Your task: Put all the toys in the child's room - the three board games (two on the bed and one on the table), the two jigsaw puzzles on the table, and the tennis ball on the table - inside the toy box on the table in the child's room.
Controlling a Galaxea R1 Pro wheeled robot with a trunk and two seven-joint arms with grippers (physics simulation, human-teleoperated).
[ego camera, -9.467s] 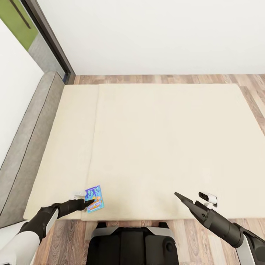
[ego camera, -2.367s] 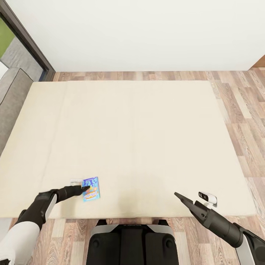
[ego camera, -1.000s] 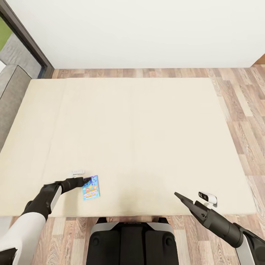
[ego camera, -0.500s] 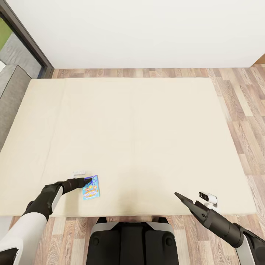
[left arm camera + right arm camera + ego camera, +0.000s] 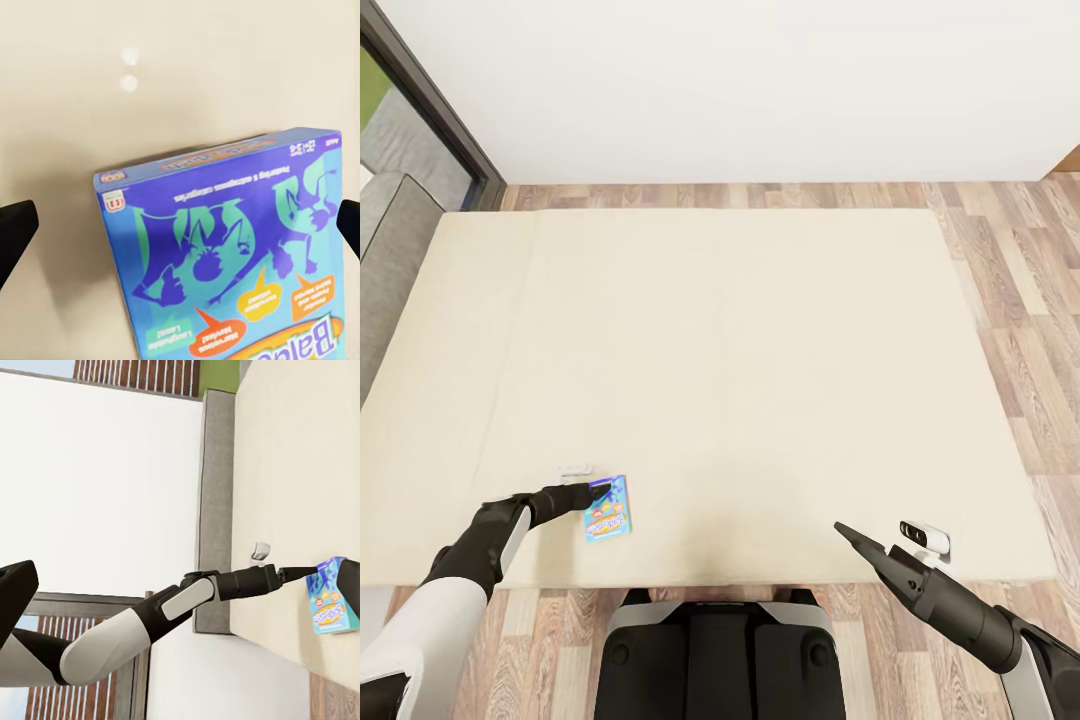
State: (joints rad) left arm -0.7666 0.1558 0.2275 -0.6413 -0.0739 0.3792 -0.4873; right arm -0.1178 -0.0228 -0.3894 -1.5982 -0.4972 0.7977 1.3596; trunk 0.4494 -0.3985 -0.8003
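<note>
Since the frame half a second earlier, nothing has shifted. The bed [image 5: 760,330] carries the blue board game [image 5: 607,508] near its front edge, toward the front left corner. The left gripper [image 5: 600,489] fingers [image 5: 13,229] straddle it, spread. Right gripper [image 5: 842,531]: finger state cannot be determined.

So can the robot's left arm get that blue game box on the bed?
Probably yes. The left pincer is open, its fingers either side of the blue board game in the wrist view. The box lies near the bed's front edge, nothing blocking it.
</note>
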